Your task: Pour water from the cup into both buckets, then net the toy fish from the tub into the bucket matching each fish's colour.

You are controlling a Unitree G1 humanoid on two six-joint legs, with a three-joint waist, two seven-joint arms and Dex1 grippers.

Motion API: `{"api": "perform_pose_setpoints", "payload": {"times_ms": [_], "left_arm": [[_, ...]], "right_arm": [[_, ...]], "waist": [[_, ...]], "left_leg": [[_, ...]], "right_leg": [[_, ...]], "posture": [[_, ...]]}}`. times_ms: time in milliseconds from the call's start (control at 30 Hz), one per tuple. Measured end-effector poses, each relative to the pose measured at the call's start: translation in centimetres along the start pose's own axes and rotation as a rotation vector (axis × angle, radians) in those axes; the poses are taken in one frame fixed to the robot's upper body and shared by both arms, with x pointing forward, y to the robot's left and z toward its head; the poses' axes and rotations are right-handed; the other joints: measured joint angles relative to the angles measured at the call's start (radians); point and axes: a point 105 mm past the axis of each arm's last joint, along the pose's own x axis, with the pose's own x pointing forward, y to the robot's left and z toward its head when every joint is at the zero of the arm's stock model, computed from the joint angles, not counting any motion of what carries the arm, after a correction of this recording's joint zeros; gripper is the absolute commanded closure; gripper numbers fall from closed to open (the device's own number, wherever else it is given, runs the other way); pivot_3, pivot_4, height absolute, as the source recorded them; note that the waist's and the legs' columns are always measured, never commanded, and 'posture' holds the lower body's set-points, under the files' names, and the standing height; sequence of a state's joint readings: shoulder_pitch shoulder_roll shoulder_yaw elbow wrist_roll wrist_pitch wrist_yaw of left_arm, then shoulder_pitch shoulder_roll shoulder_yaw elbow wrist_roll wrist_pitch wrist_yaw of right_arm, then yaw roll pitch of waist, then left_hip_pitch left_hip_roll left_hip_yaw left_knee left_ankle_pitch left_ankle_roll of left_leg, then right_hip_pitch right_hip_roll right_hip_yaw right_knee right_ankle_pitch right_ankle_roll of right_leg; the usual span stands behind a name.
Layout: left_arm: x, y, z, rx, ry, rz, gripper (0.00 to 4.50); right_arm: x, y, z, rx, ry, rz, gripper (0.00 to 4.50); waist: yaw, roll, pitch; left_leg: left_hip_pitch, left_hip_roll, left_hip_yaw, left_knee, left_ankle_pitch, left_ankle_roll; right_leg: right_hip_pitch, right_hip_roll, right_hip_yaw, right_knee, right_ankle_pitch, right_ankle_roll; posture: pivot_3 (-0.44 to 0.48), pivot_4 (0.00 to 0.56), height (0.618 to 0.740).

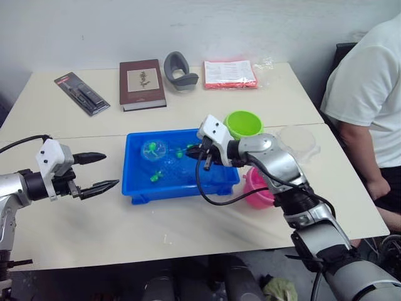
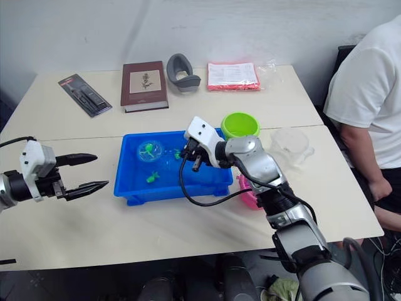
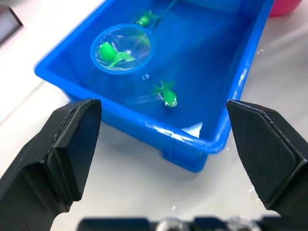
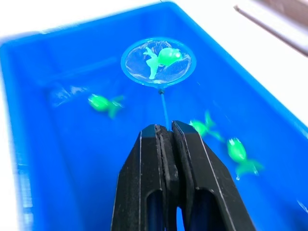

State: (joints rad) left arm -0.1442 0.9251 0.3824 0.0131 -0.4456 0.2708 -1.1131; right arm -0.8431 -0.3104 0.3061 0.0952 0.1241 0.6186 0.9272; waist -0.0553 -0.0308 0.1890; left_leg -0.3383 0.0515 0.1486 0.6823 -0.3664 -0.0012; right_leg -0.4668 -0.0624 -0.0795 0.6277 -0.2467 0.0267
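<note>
Fish: four green, one inside net in closed right gripper; left gripper wide open, empty.

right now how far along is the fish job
Pink fish look cleared: every fish showing in the tub is green. In hand: the right gripper is shut on the net handle, one green fish in the hoop. Left: lift it to the green bucket, then net three more green fish. The left gripper is open, beside the tub.

No legible text, labels or numbers anywhere.
</note>
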Motion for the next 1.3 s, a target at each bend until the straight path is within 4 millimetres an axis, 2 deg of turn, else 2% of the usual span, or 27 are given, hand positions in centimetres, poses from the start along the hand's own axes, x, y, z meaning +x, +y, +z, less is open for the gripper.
{"api": "perform_pose_setpoints", "payload": {"times_ms": [133,233,300,400,600,867,933,1100,1233,1300], "left_arm": [[0.1,-0.1,0.2,0.004,-0.008,-0.005,0.06],[0.5,-0.2,1.5,0.029,-0.049,-0.026,0.06],[0.7,-0.2,2.0,0.039,-0.063,-0.033,0.06],[1.9,-0.7,3.3,0.066,-0.106,-0.074,0.06],[3.5,-1.2,3.9,0.050,-0.167,-0.112,0.06],[5.1,-0.9,4.8,0.024,-0.243,-0.107,0.06],[5.5,-0.7,5.1,0.015,-0.257,-0.101,0.06],[6.1,-0.8,5.1,-0.013,-0.266,-0.102,0.06],[7.0,-1.1,5.9,-0.008,-0.315,-0.113,0.06],[7.4,-1.1,6.2,-0.004,-0.331,-0.110,0.06]], "right_arm": [[-1.9,0.5,-0.2,-0.009,0.007,0.020,4.50],[-5.1,1.3,-1.0,-0.005,-0.004,0.017,4.50],[-5.9,1.2,-1.0,0.000,-0.006,-0.001,4.50],[-8.4,2.0,-1.6,0.046,-0.019,-0.053,4.50],[-11.2,2.3,-3.1,0.087,-0.020,-0.161,4.50],[-14.0,0.8,-2.3,0.061,-0.075,-0.306,4.50],[-15.2,-0.2,-2.2,0.048,-0.081,-0.362,4.50],[-17.7,-3.4,-3.4,0.030,-0.060,-0.526,4.50],[-18.5,-4.7,-4.5,0.032,-0.050,-0.597,4.50],[-19.2,-5.7,-5.0,-0.026,-0.032,-0.664,4.50]], "waist": [[0.001,0.000,0.000],[0.009,0.000,0.000],[0.012,0.000,0.000],[0.021,0.000,0.000],[0.028,0.000,0.000],[0.029,0.000,0.000],[0.030,0.000,0.000],[0.030,0.000,0.000],[0.030,0.000,0.000],[0.028,0.000,0.000]], "left_leg": [[0.000,0.000,0.000,0.000,0.000,0.000],[-0.001,0.000,-0.001,0.000,-0.001,0.000],[0.000,-0.001,0.000,0.000,-0.001,0.001],[0.001,-0.001,0.001,0.000,-0.001,0.000],[0.001,-0.001,0.001,0.000,-0.001,0.000],[0.002,-0.002,0.001,0.000,-0.001,0.001],[0.002,-0.002,0.001,0.000,-0.001,0.001],[0.002,-0.002,0.001,0.000,0.000,0.001],[0.002,-0.002,0.001,0.000,0.000,0.001],[0.002,-0.002,0.002,0.000,0.000,0.001]], "right_leg": [[0.000,0.000,0.000,0.000,0.000,0.000],[0.000,0.000,-0.001,-0.001,0.000,0.000],[0.000,-0.001,0.000,-0.002,0.000,0.000],[0.001,0.000,0.000,-0.004,0.000,0.000],[0.001,0.001,0.001,-0.003,0.000,0.000],[0.001,0.001,0.001,-0.003,0.000,0.000],[0.001,0.001,0.001,-0.003,0.000,0.001],[0.001,0.001,0.002,-0.004,0.001,0.001],[0.001,0.001,0.002,-0.003,0.001,0.001],[0.001,0.001,0.002,-0.003,0.001,0.001]], "posture": [[0.000,0.150,0.740],[0.000,0.150,0.740],[0.000,0.150,0.740],[0.000,0.150,0.740],[0.000,0.150,0.740],[0.000,0.150,0.740],[0.000,0.150,0.740],[0.000,0.150,0.740],[0.000,0.150,0.740],[0.000,0.150,0.740]]}}
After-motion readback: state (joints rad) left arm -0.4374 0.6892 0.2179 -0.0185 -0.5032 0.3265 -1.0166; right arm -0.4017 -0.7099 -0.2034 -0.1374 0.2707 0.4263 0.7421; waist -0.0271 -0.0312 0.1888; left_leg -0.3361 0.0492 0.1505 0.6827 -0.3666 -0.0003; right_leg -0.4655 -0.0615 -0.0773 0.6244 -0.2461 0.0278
